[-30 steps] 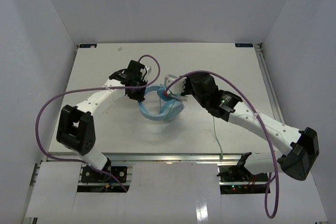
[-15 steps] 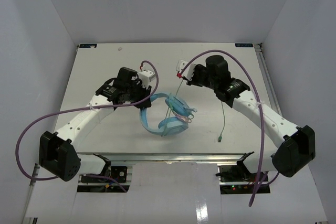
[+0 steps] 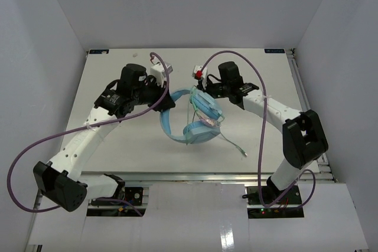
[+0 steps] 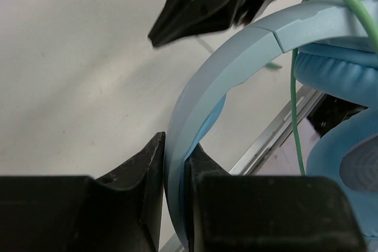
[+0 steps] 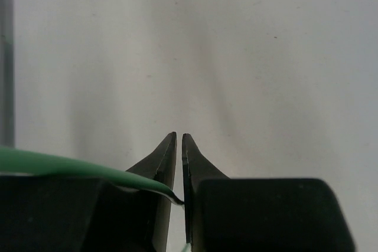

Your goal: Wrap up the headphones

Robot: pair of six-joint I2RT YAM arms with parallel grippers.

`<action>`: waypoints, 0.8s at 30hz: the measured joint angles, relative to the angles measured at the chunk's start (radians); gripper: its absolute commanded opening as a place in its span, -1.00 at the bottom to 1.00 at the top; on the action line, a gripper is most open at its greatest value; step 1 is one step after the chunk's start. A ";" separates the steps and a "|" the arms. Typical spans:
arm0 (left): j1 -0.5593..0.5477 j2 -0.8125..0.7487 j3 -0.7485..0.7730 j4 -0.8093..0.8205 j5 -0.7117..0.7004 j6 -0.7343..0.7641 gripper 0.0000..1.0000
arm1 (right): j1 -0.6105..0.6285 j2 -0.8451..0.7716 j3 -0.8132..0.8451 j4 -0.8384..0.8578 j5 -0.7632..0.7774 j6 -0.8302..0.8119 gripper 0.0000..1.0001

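While the left arm [image 3: 77, 143] is reaching from its base at the near-left corner toward the middle of the table [image 3: 130, 151], the left gripper [image 3: 167, 102] is clamping the headphones [image 3: 192, 116] by the band. The left wrist view is showing its 2 fingers [image 4: 147, 169] pressing on either side of the light-blue band [image 4: 236, 51], with the jaws closed down to the band's thickness. The right arm [image 3: 271, 107] is bending sharply at its elbow and reaching back toward the left. This is placing the right gripper [image 3: 204, 85] just behind the headphones, close to the far earcup. Its jaws are standing almost fully together and pinching the thin pale-green cord [image 5: 65, 164], which is entering from the left and passing between the fingertips. The headphones are sitting over the middle of the table, between the 2 grippers. The band is curving round the left and near side, and the 2 blue earcups [image 3: 204, 110] are lying close together on the right. A loose tail of cord is trailing toward the near right and ending in the plug [image 3: 245, 154] on the table. The overhead view is giving the layout but not the grips, which only the 2 wrist views are settling. Whether the headphones are touching the table cannot be told from above.
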 measured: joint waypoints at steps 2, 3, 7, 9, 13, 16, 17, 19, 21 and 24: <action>0.000 0.000 0.056 0.005 -0.001 -0.027 -1.00 | -0.006 0.017 -0.025 0.048 -0.076 0.065 -0.68; -0.001 0.002 0.088 0.003 -0.006 -0.047 -1.00 | -0.008 0.021 -0.053 0.102 -0.127 0.131 -0.67; -0.002 0.031 0.217 0.016 -0.038 -0.118 -1.00 | -0.015 0.029 -0.211 0.406 -0.330 0.441 -0.62; -0.002 0.057 0.285 0.025 -0.057 -0.149 -1.00 | -0.015 0.039 -0.298 0.630 -0.398 0.652 -0.57; -0.002 0.110 0.391 0.043 -0.094 -0.203 -1.00 | -0.006 0.058 -0.381 0.972 -0.466 0.982 -0.54; -0.002 0.153 0.458 0.032 -0.152 -0.231 -1.00 | 0.022 0.049 -0.392 1.145 -0.478 1.112 -0.54; -0.002 0.172 0.488 0.021 -0.175 -0.236 -1.00 | 0.033 0.038 -0.404 1.179 -0.477 1.134 -0.54; -0.002 0.212 0.555 -0.007 -0.229 -0.245 -1.00 | 0.051 0.006 -0.438 1.221 -0.473 1.159 -0.55; -0.002 0.254 0.628 -0.028 -0.298 -0.248 -1.00 | 0.063 -0.045 -0.480 1.232 -0.470 1.164 -0.55; 0.001 0.301 0.719 -0.063 -0.396 -0.250 -1.00 | 0.064 -0.115 -0.522 1.236 -0.452 1.151 -0.59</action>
